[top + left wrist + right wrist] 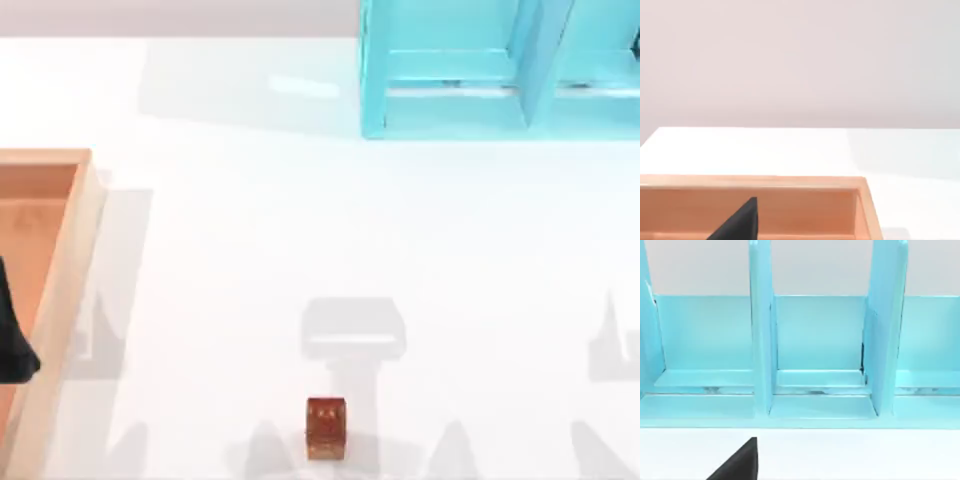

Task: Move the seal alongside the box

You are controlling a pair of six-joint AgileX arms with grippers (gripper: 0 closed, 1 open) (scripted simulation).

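The seal (325,428) is sitting alone on the white bench (300,250), well apart from the box (62,300) and untouched, so the task is judged to be at its reaching step. The left tool (15,345) is hanging over the box's inside, far from the seal; whether it is spread or pressed together cannot be told. Next, a tool needs to be coming down over the seal. The seal's pale marks are unreadable.

white table (300,230), turquoise shelf (480,70), pale wall (800,60)

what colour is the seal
Glossy reddish-brown with faint pale marks; the seal shows best in the top view.
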